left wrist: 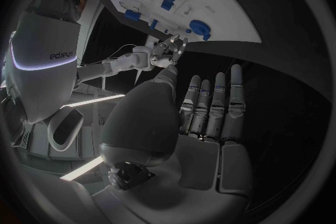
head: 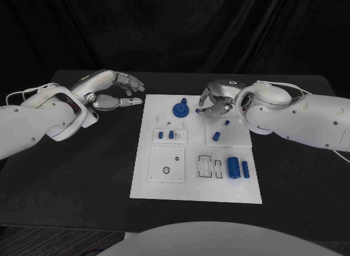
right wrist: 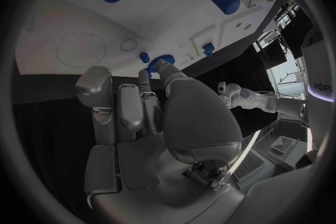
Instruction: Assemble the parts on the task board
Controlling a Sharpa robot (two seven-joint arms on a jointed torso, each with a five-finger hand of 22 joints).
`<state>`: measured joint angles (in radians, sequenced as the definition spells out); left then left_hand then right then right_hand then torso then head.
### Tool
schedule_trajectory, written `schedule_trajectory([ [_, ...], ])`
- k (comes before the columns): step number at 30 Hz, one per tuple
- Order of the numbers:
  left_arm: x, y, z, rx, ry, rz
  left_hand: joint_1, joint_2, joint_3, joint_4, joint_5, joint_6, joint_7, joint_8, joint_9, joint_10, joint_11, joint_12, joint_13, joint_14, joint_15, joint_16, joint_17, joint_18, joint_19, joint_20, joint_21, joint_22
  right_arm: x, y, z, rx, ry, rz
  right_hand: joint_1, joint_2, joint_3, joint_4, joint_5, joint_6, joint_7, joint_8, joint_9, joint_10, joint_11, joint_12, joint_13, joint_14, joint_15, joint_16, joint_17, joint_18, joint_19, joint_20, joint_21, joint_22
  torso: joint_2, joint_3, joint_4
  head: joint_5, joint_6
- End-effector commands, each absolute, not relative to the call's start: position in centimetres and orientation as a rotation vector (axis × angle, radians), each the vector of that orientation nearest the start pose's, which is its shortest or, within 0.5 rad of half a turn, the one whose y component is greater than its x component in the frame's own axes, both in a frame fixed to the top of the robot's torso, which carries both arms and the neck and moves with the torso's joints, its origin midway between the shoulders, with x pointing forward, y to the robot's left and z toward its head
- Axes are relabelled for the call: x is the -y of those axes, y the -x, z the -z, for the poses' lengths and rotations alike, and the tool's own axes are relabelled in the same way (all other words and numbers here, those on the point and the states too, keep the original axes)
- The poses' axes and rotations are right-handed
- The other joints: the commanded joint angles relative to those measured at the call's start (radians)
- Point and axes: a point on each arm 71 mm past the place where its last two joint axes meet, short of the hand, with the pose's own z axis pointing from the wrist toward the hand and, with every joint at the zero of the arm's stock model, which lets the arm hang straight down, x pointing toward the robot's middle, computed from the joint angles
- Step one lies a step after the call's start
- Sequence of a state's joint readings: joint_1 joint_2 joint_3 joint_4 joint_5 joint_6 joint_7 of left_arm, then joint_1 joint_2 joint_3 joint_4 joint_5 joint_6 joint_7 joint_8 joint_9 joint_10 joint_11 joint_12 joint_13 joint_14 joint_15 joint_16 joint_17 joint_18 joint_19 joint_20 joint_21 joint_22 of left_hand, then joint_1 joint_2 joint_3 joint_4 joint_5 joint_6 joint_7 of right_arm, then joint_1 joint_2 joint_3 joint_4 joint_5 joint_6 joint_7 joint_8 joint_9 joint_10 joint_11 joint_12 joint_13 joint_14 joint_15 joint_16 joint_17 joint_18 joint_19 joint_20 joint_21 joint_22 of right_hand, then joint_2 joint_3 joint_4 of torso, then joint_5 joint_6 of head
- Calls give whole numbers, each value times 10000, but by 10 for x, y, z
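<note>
Board: white task board (head: 192, 186) lies mid black table (head: 82, 176), long side running away from me.
Left hand: I see left hand (head: 113, 90) over bare table just off the board's far left corner, not touching it. Fingers (left wrist: 213, 103) lie straight and side by side, thumb out front, nothing held.
Right hand: right hand (head: 215, 102) hangs over the board's far end, fingers curled down next to the round blue disc part (head: 180, 110). I can't tell if the tips hold anything; small blue bit shows at the tips but contact unclear.
Parts, far half: two small blue pieces (head: 166, 135) stand in a raised white block on the left side; blue peg (head: 216, 136) stands nr the right side.
Parts, near half: blue cylinder (head: 232, 167) and a slimmer blue bar (head: 245, 169) lie side by side at the right edge, beside slotted outlines (head: 209, 167). White square plate (head: 167, 164) w/ a small hole sits left of them.
</note>
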<state>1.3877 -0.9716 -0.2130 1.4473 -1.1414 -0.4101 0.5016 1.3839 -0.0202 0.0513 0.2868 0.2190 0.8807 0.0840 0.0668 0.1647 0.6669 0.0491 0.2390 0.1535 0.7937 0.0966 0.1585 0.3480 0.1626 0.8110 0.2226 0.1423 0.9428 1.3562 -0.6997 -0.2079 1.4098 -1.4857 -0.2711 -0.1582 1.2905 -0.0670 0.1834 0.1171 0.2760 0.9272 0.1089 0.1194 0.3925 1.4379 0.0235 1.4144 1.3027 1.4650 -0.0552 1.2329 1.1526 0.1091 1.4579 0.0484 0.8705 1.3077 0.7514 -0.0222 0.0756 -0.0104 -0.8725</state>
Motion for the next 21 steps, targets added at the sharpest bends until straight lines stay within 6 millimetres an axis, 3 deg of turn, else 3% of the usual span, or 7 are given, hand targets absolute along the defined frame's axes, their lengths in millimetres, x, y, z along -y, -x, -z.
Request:
schedule_trajectory([
  [1, -268, -487, 136, -14147, -2699, 9962, 49, 39, -63, 13, 40, 48, -48, 31, 12, 66, 30, 34, -14, 79, 9, 63, 13, 184, 79, 8, -53, -8, 165, -514, 180, -16986, 3043, -4640, -104, 15, -31, -58, 61, -96, 5, 64, 33, -55, -3, -46, -17, 348, 40, -34, -21, -8, -60, 46, -46, 1199, -8, 1, -6, 3, -1],
  [18, -267, -487, 138, -14407, -2677, 10000, 217, 107, -75, -13, 157, 51, -42, 34, 27, 139, 36, 147, -8, 284, 71, 280, 106, 177, 314, -18, -92, -21, 155, -515, 196, -17233, 3086, -4494, -174, 65, -53, -79, 30, -331, 34, 209, 167, -144, 23, -129, -138, 334, 60, -70, -65, 30, -125, 58, -311, 1139, -22, -21, -2, -34, -1],
  [21, -268, -488, 138, -14429, -2670, 9995, 258, 125, -68, -20, 199, 55, -39, 36, 30, 150, 41, 164, -6, 296, 77, 307, 116, 175, 343, -20, -102, -24, 154, -516, 198, -17280, 3102, -4477, -101, 142, 16, -167, 272, -367, 19, 370, 271, -170, 11, -145, -153, 334, 52, -68, -65, 39, -142, 57, -341, 1131, -22, -24, -6, -31, -1],
])
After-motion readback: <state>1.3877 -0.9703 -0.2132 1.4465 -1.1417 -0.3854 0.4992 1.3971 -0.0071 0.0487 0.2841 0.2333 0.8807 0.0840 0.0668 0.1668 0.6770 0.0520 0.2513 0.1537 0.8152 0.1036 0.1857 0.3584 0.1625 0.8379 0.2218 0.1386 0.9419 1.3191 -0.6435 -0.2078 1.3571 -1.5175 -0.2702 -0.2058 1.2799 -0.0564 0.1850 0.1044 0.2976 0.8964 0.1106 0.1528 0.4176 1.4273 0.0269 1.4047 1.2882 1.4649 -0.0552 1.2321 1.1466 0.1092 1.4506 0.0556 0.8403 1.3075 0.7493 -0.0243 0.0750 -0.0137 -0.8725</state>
